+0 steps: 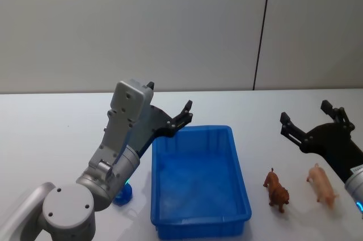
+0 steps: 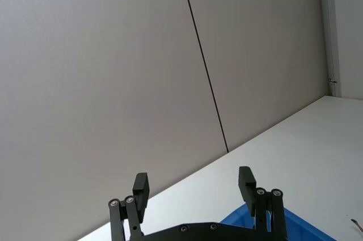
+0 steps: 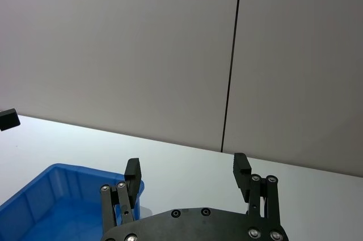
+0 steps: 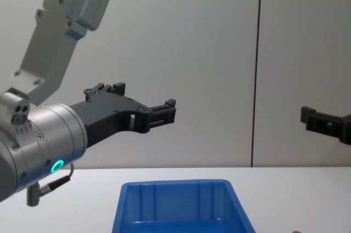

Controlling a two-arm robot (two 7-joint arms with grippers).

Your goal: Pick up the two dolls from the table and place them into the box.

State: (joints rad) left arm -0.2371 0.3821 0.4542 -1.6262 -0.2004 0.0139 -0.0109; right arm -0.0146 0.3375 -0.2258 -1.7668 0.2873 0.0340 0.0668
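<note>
Two dolls stand right of the box; left gripper and right gripper hover, jaws apart.

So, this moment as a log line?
left gripper open, raised by blue box | right gripper open, raised by pink doll | pink doll and brown doll on table

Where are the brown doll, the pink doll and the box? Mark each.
brown doll (image 1: 277, 190), head view, middle of its body.
pink doll (image 1: 322, 183), head view, middle of its back.
box (image 1: 198, 228), head view, its near outer wall.
</note>
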